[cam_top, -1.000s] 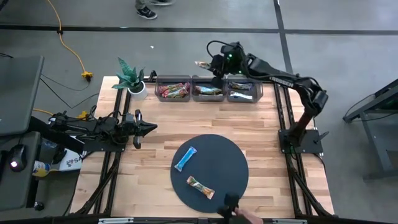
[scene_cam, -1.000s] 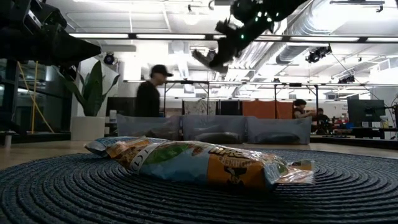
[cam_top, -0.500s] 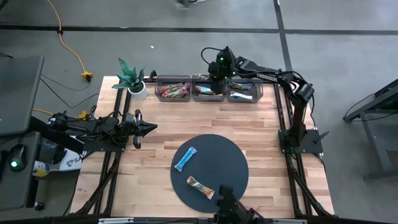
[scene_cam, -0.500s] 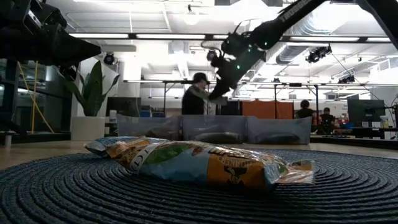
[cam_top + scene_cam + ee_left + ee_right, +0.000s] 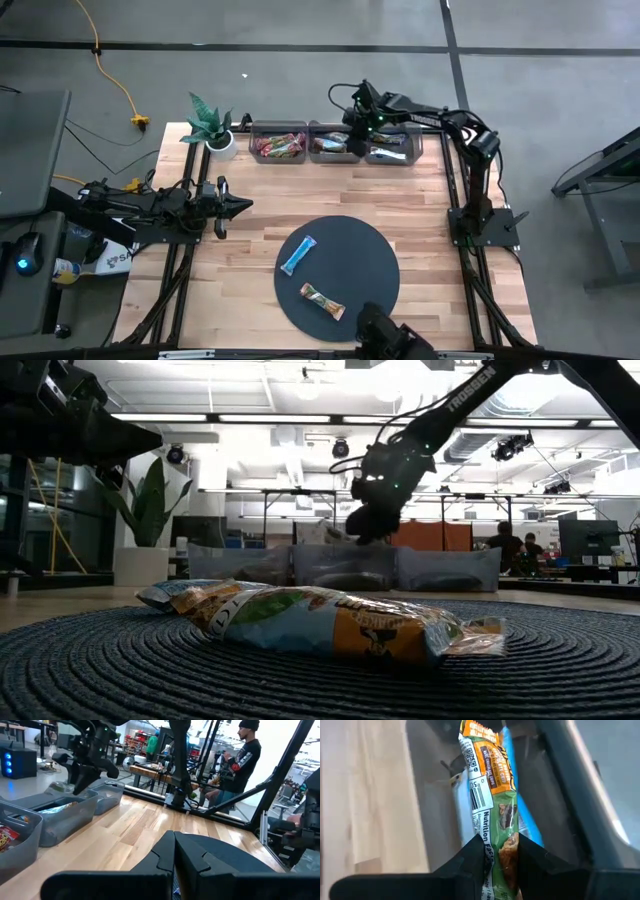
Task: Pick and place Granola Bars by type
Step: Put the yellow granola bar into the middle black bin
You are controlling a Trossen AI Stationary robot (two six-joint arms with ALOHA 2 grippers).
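My right gripper (image 5: 353,141) hangs over the row of bins at the table's far edge, between the middle bin (image 5: 334,146) and the right bin (image 5: 392,147), and is shut on a green-brown multicolour granola bar (image 5: 490,775). In the low view it (image 5: 362,528) sits just above the bin rims. A light blue bar (image 5: 298,255) and a multicolour bar (image 5: 322,301) lie flat on the dark round disc (image 5: 365,255). My left gripper (image 5: 243,205) waits shut over the table's left side. My right gripper pinches the multicolour bar between its two fingers (image 5: 475,855), on the stretch with the nutrition label (image 5: 485,827). The bar runs lengthwise out past the fingertips, and its free end (image 5: 479,732) points down into the bin. Whether that end touches the bin's contents, I cannot tell.
Three clear bins stand side by side: the left one (image 5: 279,146) with red/pink bars, the middle with multicolour, the right with light blue. A potted plant (image 5: 212,125) stands at the far left corner. A person (image 5: 385,338) shows at the table's near edge.
My right gripper has carried the multicolour bar from beyond the far edge toward the near edge and down, from high above the bins to just over their rims, tipping its fingers downward. The person behind the table has walked out of the low view.
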